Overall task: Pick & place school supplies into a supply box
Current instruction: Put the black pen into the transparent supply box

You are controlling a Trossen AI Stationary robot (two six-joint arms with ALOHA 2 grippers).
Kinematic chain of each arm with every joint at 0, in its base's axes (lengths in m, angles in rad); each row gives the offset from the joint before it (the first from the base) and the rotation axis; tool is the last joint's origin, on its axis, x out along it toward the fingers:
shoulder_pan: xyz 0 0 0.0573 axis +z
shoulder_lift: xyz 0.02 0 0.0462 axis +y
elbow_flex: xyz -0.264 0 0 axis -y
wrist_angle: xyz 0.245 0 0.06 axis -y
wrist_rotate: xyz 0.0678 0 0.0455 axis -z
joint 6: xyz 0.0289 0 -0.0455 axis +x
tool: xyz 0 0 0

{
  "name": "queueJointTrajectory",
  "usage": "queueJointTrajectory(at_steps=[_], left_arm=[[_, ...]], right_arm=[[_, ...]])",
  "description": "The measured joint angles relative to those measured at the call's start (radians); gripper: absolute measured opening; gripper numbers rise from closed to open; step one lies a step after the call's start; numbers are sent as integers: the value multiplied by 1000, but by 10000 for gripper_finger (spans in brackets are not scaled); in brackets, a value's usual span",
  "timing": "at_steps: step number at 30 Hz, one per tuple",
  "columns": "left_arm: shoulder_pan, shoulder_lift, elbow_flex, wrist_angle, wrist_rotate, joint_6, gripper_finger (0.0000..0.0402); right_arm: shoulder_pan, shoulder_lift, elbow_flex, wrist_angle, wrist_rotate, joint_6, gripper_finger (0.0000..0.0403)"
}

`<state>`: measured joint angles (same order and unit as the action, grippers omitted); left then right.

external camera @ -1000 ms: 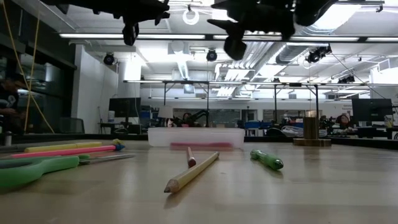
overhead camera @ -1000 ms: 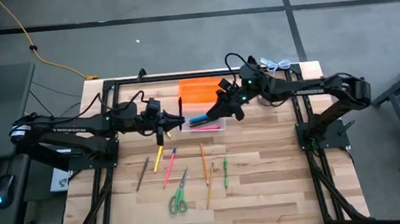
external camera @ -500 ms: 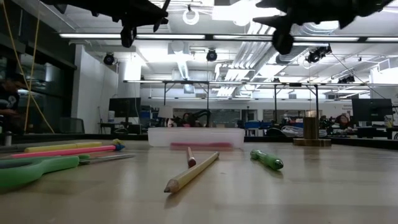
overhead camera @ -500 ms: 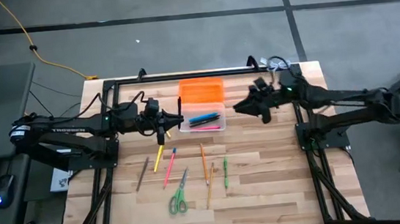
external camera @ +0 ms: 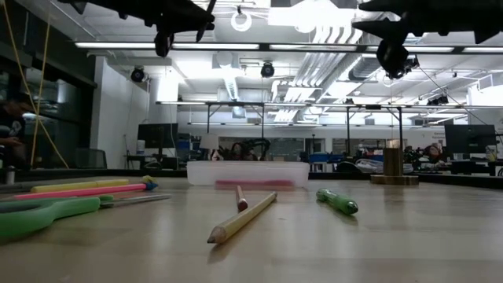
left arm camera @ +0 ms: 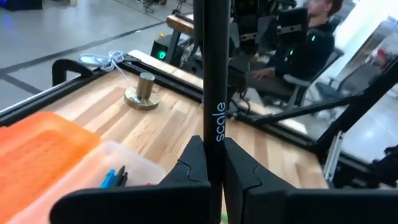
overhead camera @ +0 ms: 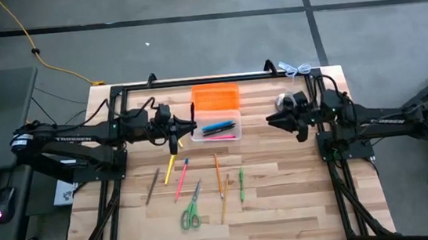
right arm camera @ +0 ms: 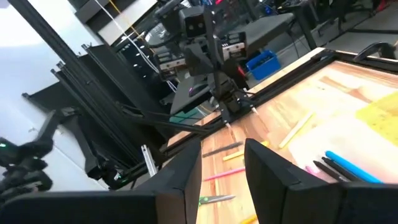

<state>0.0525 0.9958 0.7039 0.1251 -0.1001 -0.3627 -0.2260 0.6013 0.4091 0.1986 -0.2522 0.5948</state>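
The small clear plastic supply box (overhead camera: 216, 128) with its bright orange lid (overhead camera: 215, 98) sits between the two grippers, holding blue and pink pens. Just left of it, the left gripper (overhead camera: 175, 129) is clenched on a thin black pen (left arm camera: 213, 93). Right of the box, well apart, the right gripper (overhead camera: 275, 120) hovers with fingers parted, grasping nothing.

The black pen (left arm camera: 210, 81) runs off the left wrist view's top edge, and the supply box (external camera: 247, 173) looks blurry in the low view, contents unreadable.
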Motion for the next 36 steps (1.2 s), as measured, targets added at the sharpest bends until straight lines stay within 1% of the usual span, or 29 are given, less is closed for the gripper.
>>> queueJointTrajectory(at_steps=[3, 7, 12, 16, 21, 26, 32, 36], left_arm=[[0, 27, 63, -99, -14, 41, 37], [0, 94, 170, -265, -24, 96, 37], [0, 184, 272, -389, -31, 152, 37], [0, 246, 327, -481, -40, 157, 37], [0, 309, 374, -562, -40, 176, 37], [0, 360, 407, -595, -41, 211, 37], [3, 427, 466, -656, -45, 257, 37], [24, 460, 505, -675, -48, 276, 37]], right_arm=[[16, -23, -21, 1, 42, -30, 98], [27, -53, -37, -16, 85, -37, 98], [28, -96, -39, -78, 87, -46, 98], [28, -140, -39, -132, 110, -54, 98], [30, -203, -39, -174, 137, -61, 98], [31, -258, -39, -196, 141, -72, 98], [31, -300, -39, -219, 157, -80, 98], [31, -323, -39, -261, 169, -90, 99]])
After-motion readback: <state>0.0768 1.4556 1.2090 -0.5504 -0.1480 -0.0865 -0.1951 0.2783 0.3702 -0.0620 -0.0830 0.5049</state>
